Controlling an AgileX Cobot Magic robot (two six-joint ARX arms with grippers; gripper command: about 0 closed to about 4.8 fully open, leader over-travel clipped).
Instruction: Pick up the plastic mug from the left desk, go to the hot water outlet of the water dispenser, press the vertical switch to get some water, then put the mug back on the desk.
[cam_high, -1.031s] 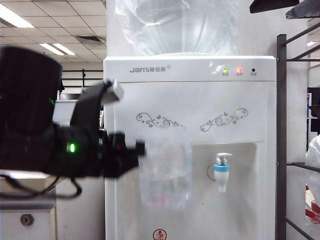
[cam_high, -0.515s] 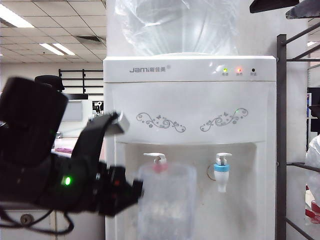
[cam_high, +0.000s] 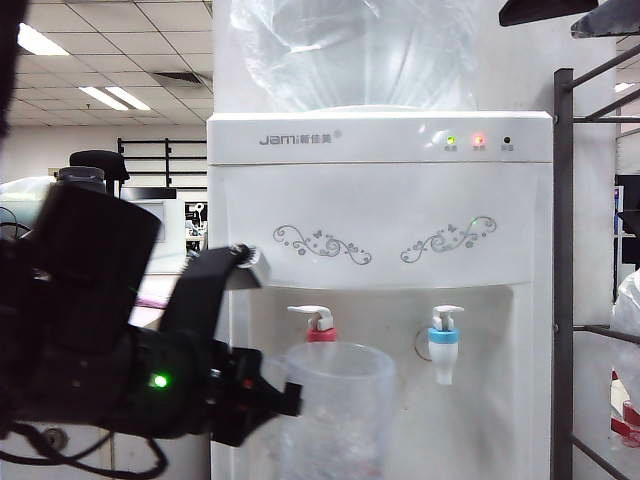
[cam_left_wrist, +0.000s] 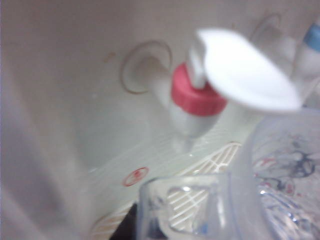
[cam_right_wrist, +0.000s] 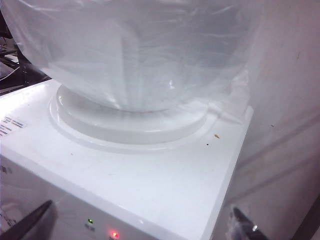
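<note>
In the exterior view, the plastic mug (cam_high: 335, 410) is held upright in front of the water dispenser (cam_high: 380, 300), its rim just below the hot water outlet (cam_high: 321, 335) with the red collar. The vertical switch (cam_high: 311, 315) atop that tap is seen above the mug's rim, apart from it. The left gripper (cam_high: 275, 398) is clamped on the mug's handle, reached in from the black arm that fills the lower left of the view. The blue-collared tap (cam_high: 444, 345) stands free to the right. A corner of the left desk (cam_high: 60, 440) (its round lock is just visible) is glimpsed behind the arm. Green and red indicator lights (cam_high: 464, 141) are lit on the dispenser's top panel.

In the left wrist view, the red-collared outlet (cam_left_wrist: 195, 100) and its white lever (cam_left_wrist: 247, 70) are seen close, blurred, above the mug's clear rim (cam_left_wrist: 240, 205).

In the right wrist view, the right gripper (cam_right_wrist: 140, 225) is shown with its fingertips (cam_right_wrist: 27, 220) spread wide apart, nothing between them, hung above the dispenser's white top (cam_right_wrist: 150, 175) near the big clear bottle (cam_right_wrist: 135, 50).
</note>
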